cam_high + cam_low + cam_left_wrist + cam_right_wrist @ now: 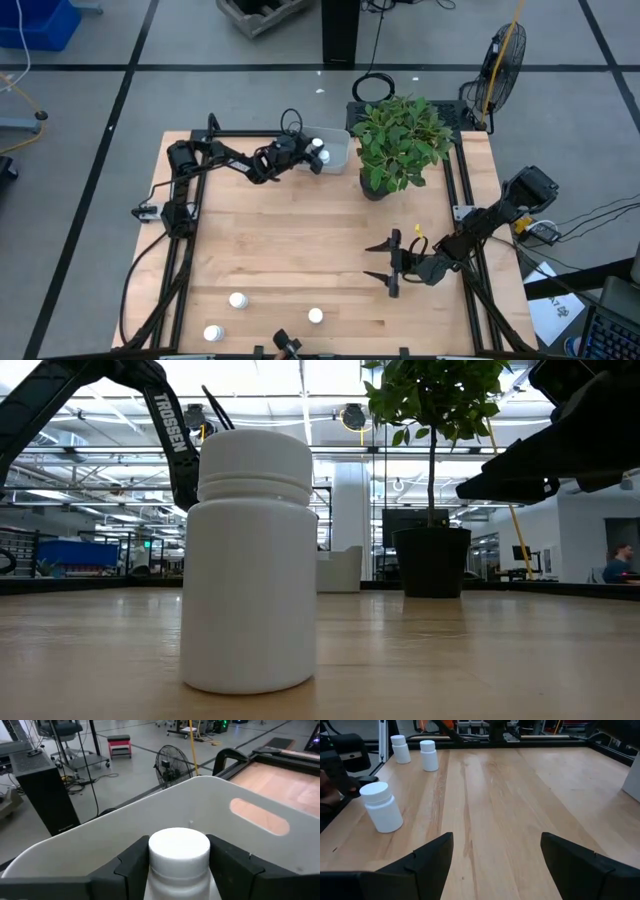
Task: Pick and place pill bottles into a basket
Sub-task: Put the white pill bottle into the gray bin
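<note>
My left gripper (312, 156) is at the left wall of the pale basket (338, 150), shut on a white pill bottle (179, 851). The basket's wall (210, 805) stands just behind the bottle. A second white cap (316, 143) shows beside it; I cannot tell whether it is inside the basket. Three more bottles stand upright near the table's near edge (237, 299) (212, 333) (316, 316). They also show in the right wrist view (381, 806) (429, 755) (400, 748). My right gripper (383, 262) is open and empty over the table's right half. My left gripper pinches the bottle between its two fingers (131, 865), one on each side, at the cap (179, 845) and just below it. The fingers come about level from the table's left side. The bottle is upright. Its lower part and base are hidden by the gripper.
A leafy potted plant (400, 145) stands right of the basket at the far edge. In the low view one bottle (250, 560) stands close in front, with the basket (340, 570) and the plant pot (430, 560) far behind. Bare wood lies in the table's middle (300, 240).
</note>
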